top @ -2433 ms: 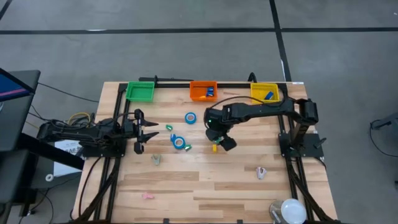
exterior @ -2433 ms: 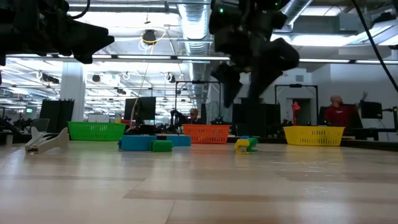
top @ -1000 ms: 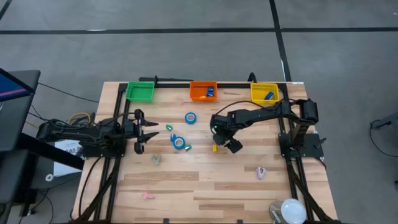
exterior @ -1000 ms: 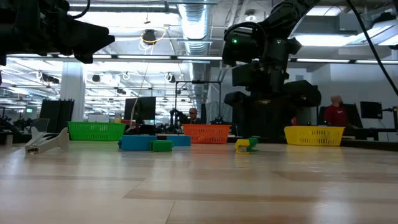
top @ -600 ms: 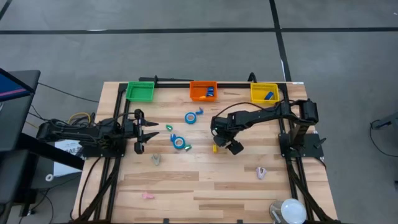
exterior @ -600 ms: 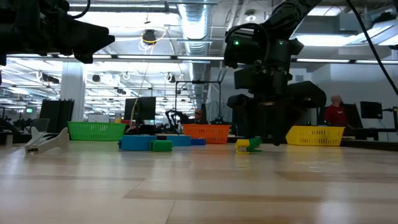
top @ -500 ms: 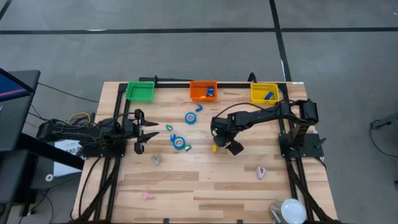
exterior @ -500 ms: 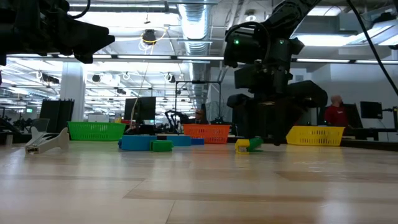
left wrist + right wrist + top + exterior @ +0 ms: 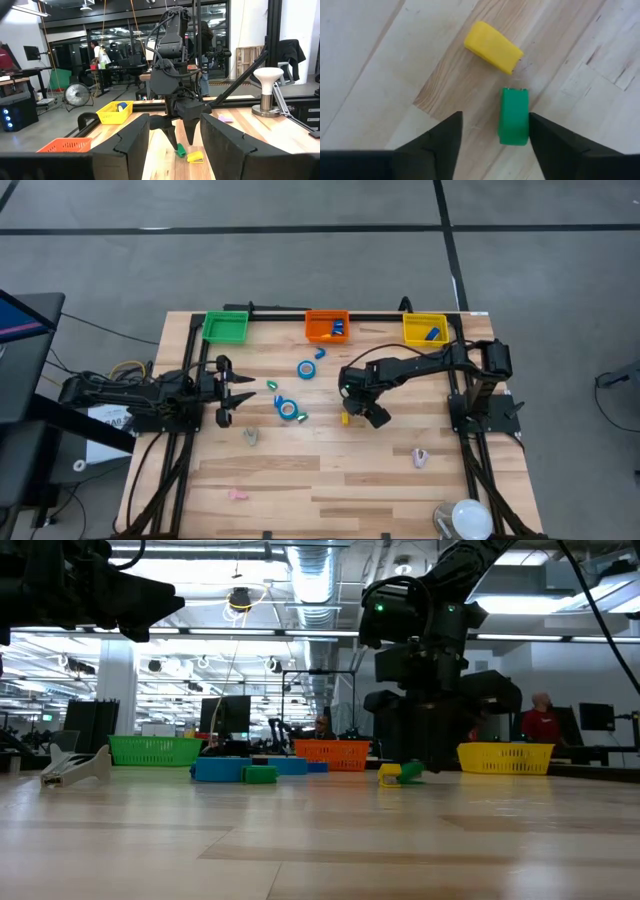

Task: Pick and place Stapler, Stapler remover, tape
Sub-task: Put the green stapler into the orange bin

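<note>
Right tool (image 9: 492, 131) — I have brought it down over the green stapler (image 9: 514, 116) and yellow stapler (image 9: 493, 47), fingers apart — grasp pending.

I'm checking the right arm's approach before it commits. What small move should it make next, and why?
Probably shift the right gripper sideways to centre on the green stapler, then lower. Its fingers are open above the table, but the stapler lies nearer one finger than the other. The yellow stapler lies just beyond, apart from it.
</note>
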Controlling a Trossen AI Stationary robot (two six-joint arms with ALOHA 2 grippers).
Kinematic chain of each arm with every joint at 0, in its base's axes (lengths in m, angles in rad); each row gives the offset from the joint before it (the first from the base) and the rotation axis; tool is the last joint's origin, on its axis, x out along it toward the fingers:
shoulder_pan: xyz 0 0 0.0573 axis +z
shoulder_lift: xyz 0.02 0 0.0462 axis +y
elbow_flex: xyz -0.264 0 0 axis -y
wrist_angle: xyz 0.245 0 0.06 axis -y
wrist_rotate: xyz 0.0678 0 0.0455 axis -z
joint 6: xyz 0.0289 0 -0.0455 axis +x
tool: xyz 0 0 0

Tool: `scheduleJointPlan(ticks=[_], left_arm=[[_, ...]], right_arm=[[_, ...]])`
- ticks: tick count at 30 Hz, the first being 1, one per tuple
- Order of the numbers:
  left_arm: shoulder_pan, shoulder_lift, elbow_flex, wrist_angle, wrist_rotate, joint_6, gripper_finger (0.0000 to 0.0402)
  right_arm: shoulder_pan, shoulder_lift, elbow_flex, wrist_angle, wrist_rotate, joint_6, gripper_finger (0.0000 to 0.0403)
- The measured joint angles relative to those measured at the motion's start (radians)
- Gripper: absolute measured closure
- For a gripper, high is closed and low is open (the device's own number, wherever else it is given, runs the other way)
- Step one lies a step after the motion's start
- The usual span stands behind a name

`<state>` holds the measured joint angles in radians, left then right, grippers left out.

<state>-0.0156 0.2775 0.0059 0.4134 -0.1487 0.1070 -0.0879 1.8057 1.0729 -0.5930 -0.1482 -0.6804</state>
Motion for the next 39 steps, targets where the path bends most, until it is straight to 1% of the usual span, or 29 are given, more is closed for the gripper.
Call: scheduleJointPlan(ticks=[9, 12, 14, 17, 23, 30, 39], left_arm=[[0.0, 0.0, 0.0, 0.0, 0.0, 0.0, 0.0234], [0.0, 0.0, 0.0, 0.0, 0.0, 0.0, 0.0234], [0.0, 0.0, 0.0, 0.0, 0.0, 0.0, 0.0234], [0.0, 0.0, 0.0, 0.0, 0.0, 0.0, 0.0234], [0.0, 0.0, 0.0, 0.0, 0.0, 0.0, 0.0234], [0.0, 0.0, 0.0, 0.0, 0.0, 0.0, 0.0234], [0.0, 0.0, 0.0, 0.0, 0.0, 0.0, 0.0234]], right_arm=[[0.001, 0.0, 0.0, 0.002, 0.0, 0.0, 0.0304], [0.001, 0.0, 0.0, 0.002, 0.0, 0.0, 0.0329], [0.001, 0.0, 0.0, 0.0, 0.0, 0.0, 0.0338], [0.001, -0.001, 0.0, -0.001, 0.0, 0.0, 0.034], [-0.001, -0.001, 0.014, -0.026, 0.0, 0.014, 0.0333], [-0.051, -0.001, 0.147, -0.14, 0.0, 0.053, 0.0333], [-0.164, -0.002, 0.328, -0.171, 0.0, 0.053, 0.0333]])
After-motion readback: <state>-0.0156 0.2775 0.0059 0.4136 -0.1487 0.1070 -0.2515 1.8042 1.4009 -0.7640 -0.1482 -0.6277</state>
